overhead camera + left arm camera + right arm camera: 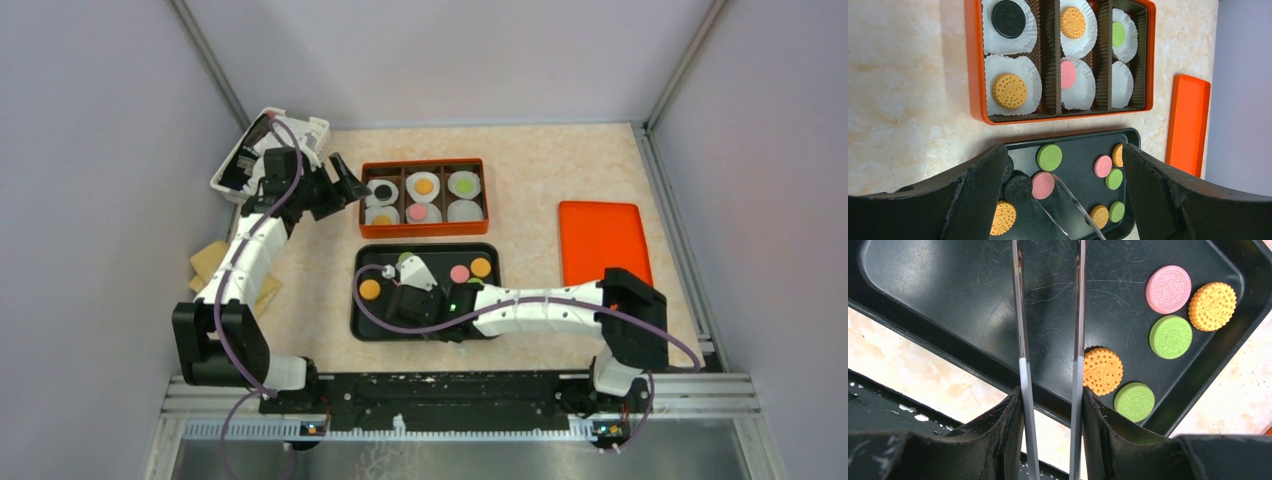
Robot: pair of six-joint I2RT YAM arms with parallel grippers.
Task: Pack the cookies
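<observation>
Several loose cookies lie on the black tray [365,322]: pink [1168,289], orange [1102,371] and green [1134,401] on one side, black [1018,187] and orange [1004,217] on the other. My right gripper [1052,392] is shut on metal tongs [1020,315]. The tong tips reach a pink cookie [1043,185] and seem to stand one on each side of it. In the orange box [974,75], white liners hold black [1008,19], orange [1073,22], green [1118,34], orange [1009,91] and pink [1068,74] cookies; one liner [1123,85] is bare. My left gripper [350,185] hangs open left of the box.
An orange lid [603,240] lies flat to the right of the box. A white basket [300,125] stands at the back left corner behind the left arm. Something brown and flat [208,262] lies by the left wall. Grey walls close in both sides.
</observation>
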